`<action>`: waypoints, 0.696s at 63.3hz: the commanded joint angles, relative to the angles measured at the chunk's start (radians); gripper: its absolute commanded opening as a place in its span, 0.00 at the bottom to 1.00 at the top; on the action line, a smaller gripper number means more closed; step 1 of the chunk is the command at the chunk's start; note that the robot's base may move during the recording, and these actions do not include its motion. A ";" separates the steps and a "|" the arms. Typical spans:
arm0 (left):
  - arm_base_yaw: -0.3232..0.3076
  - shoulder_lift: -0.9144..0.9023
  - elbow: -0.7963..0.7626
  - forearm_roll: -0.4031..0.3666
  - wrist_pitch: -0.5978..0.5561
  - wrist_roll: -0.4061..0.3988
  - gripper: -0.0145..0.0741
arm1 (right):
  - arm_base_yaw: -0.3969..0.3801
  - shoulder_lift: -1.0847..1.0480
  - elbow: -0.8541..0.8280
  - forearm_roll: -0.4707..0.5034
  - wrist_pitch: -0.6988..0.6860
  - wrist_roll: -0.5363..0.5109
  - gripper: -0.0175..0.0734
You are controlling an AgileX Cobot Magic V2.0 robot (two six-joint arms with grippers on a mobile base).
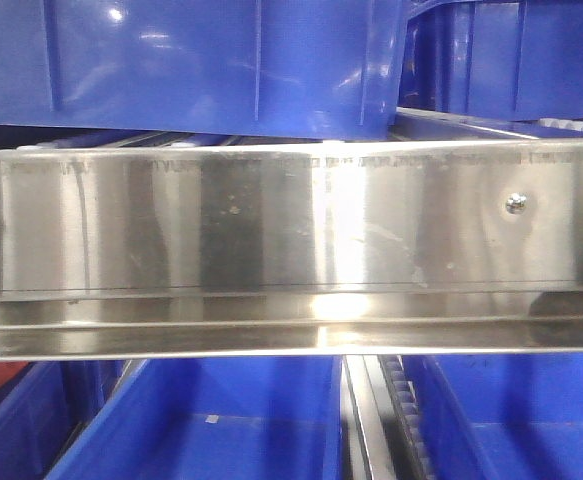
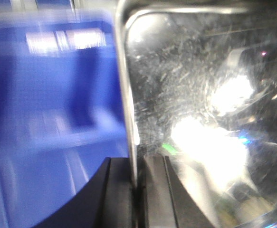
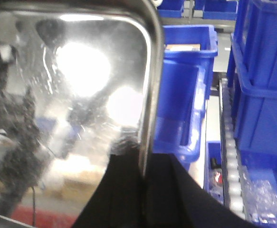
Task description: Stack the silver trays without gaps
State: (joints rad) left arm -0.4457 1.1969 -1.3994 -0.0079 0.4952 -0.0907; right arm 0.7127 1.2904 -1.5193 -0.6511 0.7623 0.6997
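Observation:
In the left wrist view a silver tray (image 2: 200, 71) fills the right half, its scratched mirror base reflecting bright lights. My left gripper (image 2: 136, 161) is shut on its left rim, one black finger on each side of the edge. The right wrist view shows a silver tray (image 3: 81, 95) filling the left half, and my right gripper (image 3: 144, 159) is shut on its right rim. I cannot tell whether both grippers hold the same tray. The front view shows no tray and no gripper.
A long flat steel rail (image 1: 291, 230) with a screw (image 1: 516, 203) spans the front view. Blue plastic bins stand above (image 1: 211, 60) and below (image 1: 221, 420) it. More blue bins (image 3: 186, 71) and a roller track (image 3: 228, 142) lie right of my right gripper. A blurred blue bin (image 2: 52, 118) is left of my left gripper.

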 commanded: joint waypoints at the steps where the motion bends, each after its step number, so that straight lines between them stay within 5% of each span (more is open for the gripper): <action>1: -0.014 -0.022 -0.013 -0.031 -0.085 0.001 0.14 | 0.008 0.001 -0.007 -0.007 -0.110 -0.013 0.12; 44: -0.014 -0.026 -0.013 -0.031 -0.102 0.001 0.14 | 0.008 0.001 -0.007 -0.007 -0.158 -0.013 0.12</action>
State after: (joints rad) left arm -0.4457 1.1817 -1.3994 0.0114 0.4585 -0.0907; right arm 0.7127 1.2904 -1.5193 -0.6667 0.7187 0.7015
